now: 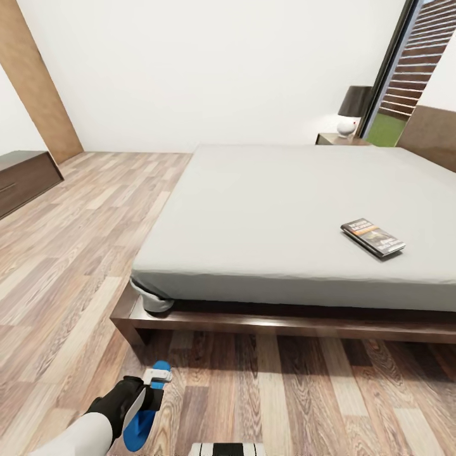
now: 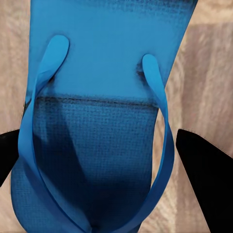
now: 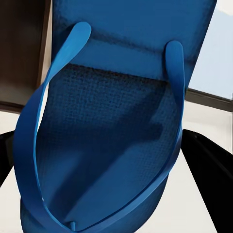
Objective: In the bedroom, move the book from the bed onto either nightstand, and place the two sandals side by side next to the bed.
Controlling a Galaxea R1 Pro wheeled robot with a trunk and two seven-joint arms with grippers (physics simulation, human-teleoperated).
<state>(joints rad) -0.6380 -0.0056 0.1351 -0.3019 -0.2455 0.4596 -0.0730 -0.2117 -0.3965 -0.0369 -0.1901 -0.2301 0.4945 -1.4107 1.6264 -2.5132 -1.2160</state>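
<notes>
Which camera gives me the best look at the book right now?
The head view: the book lies flat on the bed's grey mattress, toward its right side, whole and unobstructed. The left wrist view has a blue sandal close up; the right wrist view has the other sandal.

Bright blue sandals [image 2: 107, 121], grey mattress [image 1: 278, 209], dark book [image 1: 372, 238] (orange band), wood-grain plank floor [image 1: 69, 253].

left arm [image 1: 95, 424]: low at the head view's lower left, white forearm, black wrist | left gripper [image 1: 149, 396]: pointing forward and down, dark fingers [image 2: 206, 179] clamped on either side of a blue sandal [image 2: 107, 97] | right gripper [image 3: 116, 184]: black fingers [image 3: 211, 174] flanking a second blue sandal [image 3: 121, 121], gripping it
</notes>
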